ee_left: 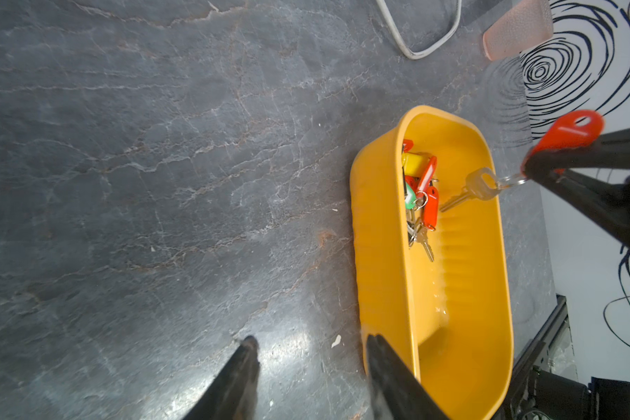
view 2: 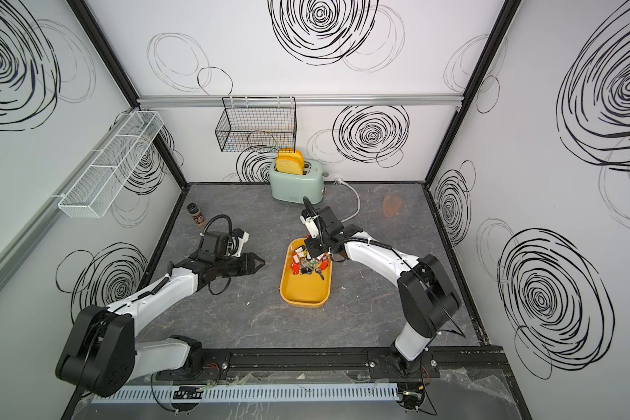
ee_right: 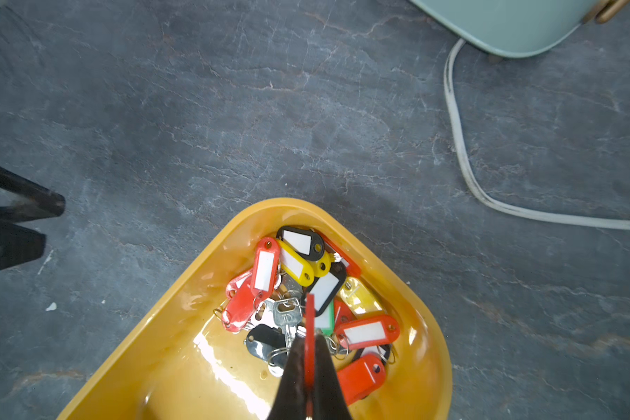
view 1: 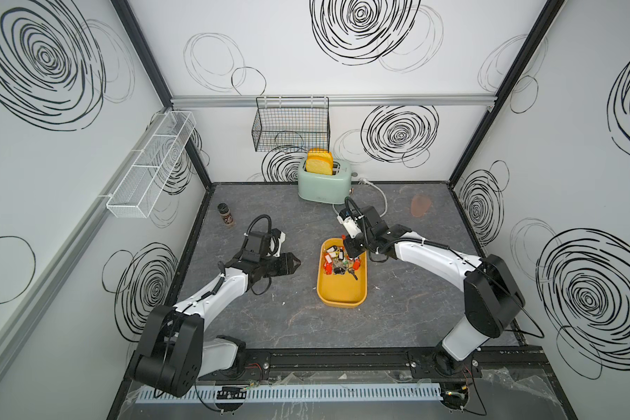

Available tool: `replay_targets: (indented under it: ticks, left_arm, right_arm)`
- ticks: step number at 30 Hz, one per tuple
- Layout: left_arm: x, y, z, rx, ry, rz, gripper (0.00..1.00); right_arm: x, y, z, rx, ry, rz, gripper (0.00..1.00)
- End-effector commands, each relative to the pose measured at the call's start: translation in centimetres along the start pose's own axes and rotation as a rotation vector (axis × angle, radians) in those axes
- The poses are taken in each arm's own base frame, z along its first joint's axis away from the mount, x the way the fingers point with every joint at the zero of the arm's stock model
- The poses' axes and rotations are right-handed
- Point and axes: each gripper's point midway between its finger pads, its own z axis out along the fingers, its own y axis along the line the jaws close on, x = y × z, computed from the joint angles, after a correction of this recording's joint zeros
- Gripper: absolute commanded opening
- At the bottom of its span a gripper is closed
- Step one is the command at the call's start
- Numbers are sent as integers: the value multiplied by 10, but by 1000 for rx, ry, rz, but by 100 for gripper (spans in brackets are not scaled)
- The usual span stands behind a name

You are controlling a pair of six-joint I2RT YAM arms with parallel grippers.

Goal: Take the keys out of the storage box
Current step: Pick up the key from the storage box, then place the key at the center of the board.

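Now R fingers point(ee_right: 291, 381) pinch red-tag key point(ee_left: 566, 132); L fingers point(ee_left: 242, 367) apart, empty; tag labels point(ee_right: 264, 269) blank.

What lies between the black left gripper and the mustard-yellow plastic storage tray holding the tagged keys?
Only bare grey marbled tabletop separates the left gripper from the mustard-yellow storage tray; both top views show that.

Left end effector point(ee_left: 311, 342) agape, right point(ee_right: 309, 342) clamped.

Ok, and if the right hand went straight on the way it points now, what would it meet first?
Probably the heap of keys in the storage box: the right hand, shut on a red-tagged key, points down at it. Depth is unclear.
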Motion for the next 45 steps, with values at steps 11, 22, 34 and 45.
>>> replay_targets:
  ticks: [11,22,34,45]
  left_arm:
    - [2,-5,6,15,4,28,53]
    - [5,-7,10,20,17,33,53]
    - [7,-7,10,11,22,41,53]
    - [6,-7,9,10,18,46,52]
  right_arm:
    - [-18,-66,-66,83,-146,226,0]
    - [40,-140,-60,203,-83,453,0]
    - [62,-150,-10,167,-12,542,0]
    - [74,-150,14,156,39,544,5]
